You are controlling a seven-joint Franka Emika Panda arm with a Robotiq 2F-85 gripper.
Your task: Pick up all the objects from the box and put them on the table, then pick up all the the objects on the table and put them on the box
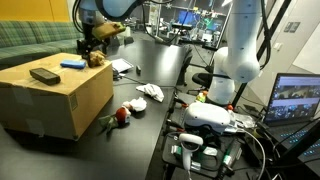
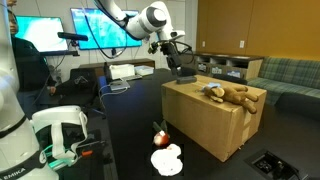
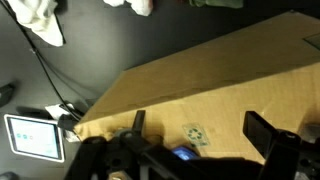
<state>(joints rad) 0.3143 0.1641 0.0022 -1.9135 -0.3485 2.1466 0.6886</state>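
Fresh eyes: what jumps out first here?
A big cardboard box sits on the black table with a brown plush toy, a blue item and a flat black object on top. The tool hangs open above it. A white cloth and a red item lie on the table beside the box.
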